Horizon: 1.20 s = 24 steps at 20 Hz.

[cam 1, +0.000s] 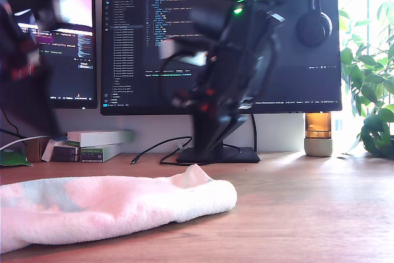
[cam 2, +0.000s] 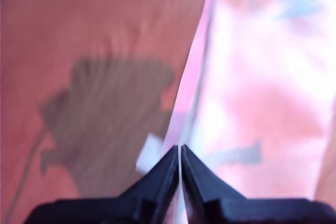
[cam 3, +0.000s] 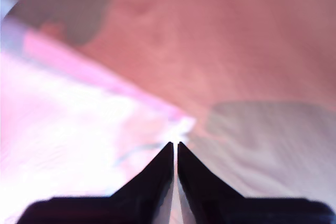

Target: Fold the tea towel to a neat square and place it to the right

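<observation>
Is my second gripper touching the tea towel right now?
Cannot tell. In the second wrist view my second gripper, jaws shut, points at the tea towel's corner, but blur hides any contact or gap.

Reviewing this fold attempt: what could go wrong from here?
1. My first gripper and my second gripper look shut above the fluffy pink-and-white terry towel; without opening they would likely miss the hem.
2. The towel lies bunched, so a blind pinch may catch several layers.
</observation>
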Each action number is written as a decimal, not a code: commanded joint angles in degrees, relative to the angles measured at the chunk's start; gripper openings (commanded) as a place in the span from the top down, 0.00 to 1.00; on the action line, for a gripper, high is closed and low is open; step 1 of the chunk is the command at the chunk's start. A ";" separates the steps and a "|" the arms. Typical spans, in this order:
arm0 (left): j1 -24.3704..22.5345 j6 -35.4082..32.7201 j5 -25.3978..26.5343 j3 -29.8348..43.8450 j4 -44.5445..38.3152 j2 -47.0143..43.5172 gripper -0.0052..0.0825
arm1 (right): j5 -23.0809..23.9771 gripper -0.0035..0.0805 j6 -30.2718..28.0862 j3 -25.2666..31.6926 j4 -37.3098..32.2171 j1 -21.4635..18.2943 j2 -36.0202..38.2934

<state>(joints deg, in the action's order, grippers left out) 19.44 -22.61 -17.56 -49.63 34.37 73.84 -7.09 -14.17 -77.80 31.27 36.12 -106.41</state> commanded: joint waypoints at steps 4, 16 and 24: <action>-0.33 -1.44 -4.81 0.11 -0.20 -4.26 0.96 | -0.39 0.97 5.55 7.87 -6.21 1.16 10.88; 0.13 -2.36 -7.48 7.28 -1.40 -6.64 0.96 | 1.68 0.97 16.35 30.10 -23.30 8.61 23.04; 0.87 -2.95 -8.48 7.30 -2.71 -0.13 0.96 | -1.84 0.97 17.46 30.08 -32.33 8.33 18.80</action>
<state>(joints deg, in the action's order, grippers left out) 19.94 -25.10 -25.63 -42.61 32.03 73.41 -8.62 3.07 -47.99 -0.67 44.34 -85.84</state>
